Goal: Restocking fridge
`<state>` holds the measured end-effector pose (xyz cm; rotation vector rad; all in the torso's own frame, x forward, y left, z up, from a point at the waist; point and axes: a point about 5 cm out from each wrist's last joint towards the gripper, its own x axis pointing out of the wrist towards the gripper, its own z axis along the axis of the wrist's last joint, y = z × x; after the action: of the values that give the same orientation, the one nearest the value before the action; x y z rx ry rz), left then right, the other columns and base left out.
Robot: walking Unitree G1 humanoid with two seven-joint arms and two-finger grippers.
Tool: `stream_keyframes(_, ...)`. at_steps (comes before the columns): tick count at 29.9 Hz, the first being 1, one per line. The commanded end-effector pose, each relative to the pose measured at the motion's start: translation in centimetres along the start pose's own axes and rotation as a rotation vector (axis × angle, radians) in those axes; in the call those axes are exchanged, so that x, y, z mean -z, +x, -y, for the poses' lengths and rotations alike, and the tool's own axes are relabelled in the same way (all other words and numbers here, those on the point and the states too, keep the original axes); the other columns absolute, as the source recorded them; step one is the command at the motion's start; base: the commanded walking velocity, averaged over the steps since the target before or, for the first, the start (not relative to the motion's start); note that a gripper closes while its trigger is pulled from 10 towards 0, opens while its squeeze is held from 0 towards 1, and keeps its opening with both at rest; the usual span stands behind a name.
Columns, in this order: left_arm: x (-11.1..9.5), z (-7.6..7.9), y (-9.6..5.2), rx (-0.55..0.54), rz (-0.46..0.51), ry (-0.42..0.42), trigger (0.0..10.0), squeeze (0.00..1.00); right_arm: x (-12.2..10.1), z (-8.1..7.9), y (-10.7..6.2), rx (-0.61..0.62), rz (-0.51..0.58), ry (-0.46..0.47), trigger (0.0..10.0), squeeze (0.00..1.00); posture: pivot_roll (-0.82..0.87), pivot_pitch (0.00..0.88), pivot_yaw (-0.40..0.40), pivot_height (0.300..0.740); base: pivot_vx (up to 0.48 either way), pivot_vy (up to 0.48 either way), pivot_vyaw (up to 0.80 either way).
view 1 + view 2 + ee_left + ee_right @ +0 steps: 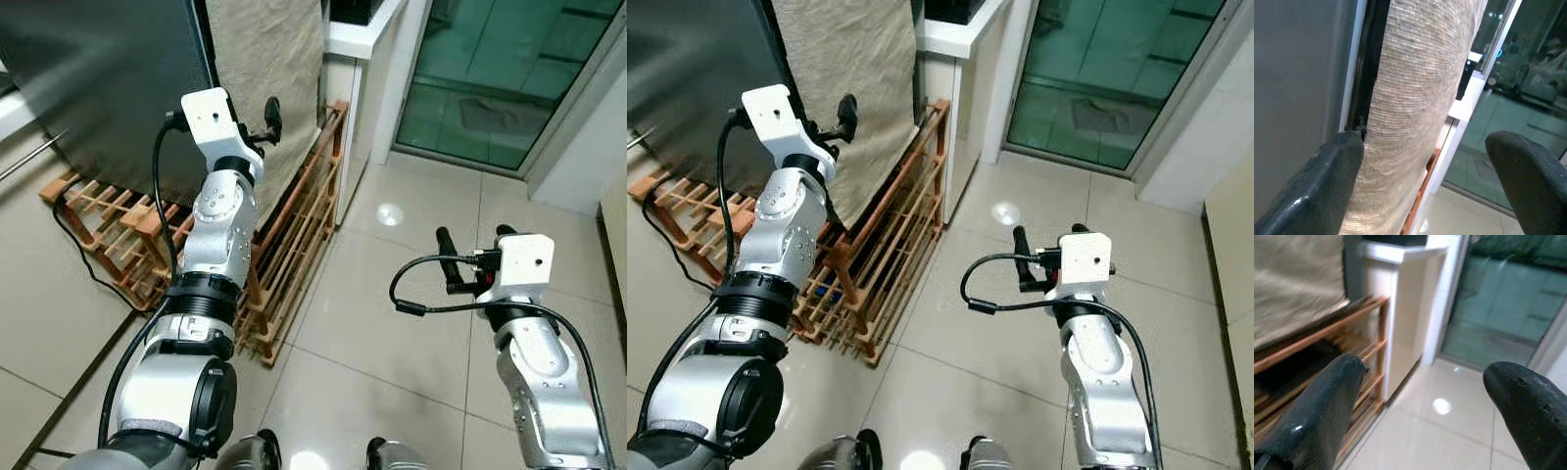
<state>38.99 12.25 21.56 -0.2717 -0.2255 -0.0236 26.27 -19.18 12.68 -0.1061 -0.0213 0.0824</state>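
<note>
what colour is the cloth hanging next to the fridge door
Beige, a plain woven cloth; the left wrist view shows it best.

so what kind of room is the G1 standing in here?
Probably a home kitchen or utility corner: glossy pale tiled floor, a dark grey fridge-like appliance draped with a beige woven cloth, a low wooden slatted rack, and a green-tinted glass door.
</note>
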Motion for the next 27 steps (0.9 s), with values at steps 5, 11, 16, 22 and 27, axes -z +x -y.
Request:
stream_keyframes(5,-0.1,0.1,0.2,-0.002,-0.006,0.000,10.0,0.00,-1.3,0.2,0.5,-0.103,0.013,-0.013,10.0,0.16,-0.26,0.133,0.042,0.735,0.000,0.000,0.00)
stream_keyframes(11,-0.8,-0.1,0.1,-0.004,0.029,0.008,10.0,0.00,-1.4,0.0,0.5,-0.110,0.023,-0.020,10.0,0.16,-0.26,0.132,0.040,0.735,0.000,0.000,0.00)
stream_keyframes(16,-1.4,0.0,-1.4,0.100,0.052,-0.002,10.0,0.00,-2.4,1.0,-0.4,0.061,0.093,-0.011,10.0,0.15,-0.25,0.130,0.044,0.735,0.000,0.000,0.00)
stream_keyframes(22,0.1,-1.3,-8.2,0.290,0.053,0.141,10.0,0.00,-2.5,-0.3,-3.2,0.133,0.149,-0.033,10.0,0.15,-0.20,0.102,0.037,0.735,0.000,0.000,0.00)
stream_keyframes(27,2.9,-3.0,-12.3,0.313,-0.030,0.198,10.0,0.00,-2.5,-0.6,-2.6,0.101,0.218,-0.012,10.0,0.14,-0.18,0.067,0.031,0.735,0.000,0.000,0.00)
